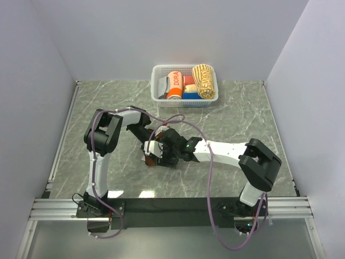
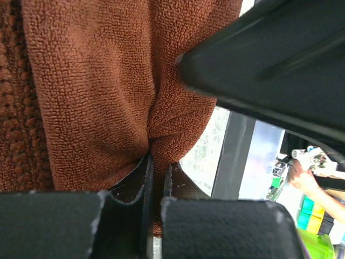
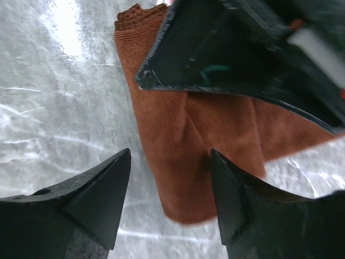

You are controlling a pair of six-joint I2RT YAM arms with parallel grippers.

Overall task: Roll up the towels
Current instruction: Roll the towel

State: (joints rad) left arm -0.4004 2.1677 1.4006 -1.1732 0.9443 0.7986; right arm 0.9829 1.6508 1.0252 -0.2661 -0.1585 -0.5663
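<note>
The rust-brown towel [image 1: 150,160] lies bunched on the marble table, mid-front, mostly hidden under both grippers. My left gripper [image 1: 154,147] is shut on a fold of it; in the left wrist view the jaws [image 2: 156,164] pinch the brown cloth [image 2: 97,81]. My right gripper [image 1: 171,151] is open just right of it. In the right wrist view it [image 3: 170,155] straddles the towel's folded end [image 3: 172,183] without touching, and the left gripper's body [image 3: 242,48] sits above. The cream-yellow towel [image 1: 205,81] lies rolled in the basket.
A white basket [image 1: 157,81] stands at the back centre, holding the orange DORA roll [image 1: 174,85] and small red [image 1: 189,81] and blue [image 1: 191,96] rolls. White walls close in on three sides. A metal rail [image 1: 161,208] runs along the near edge.
</note>
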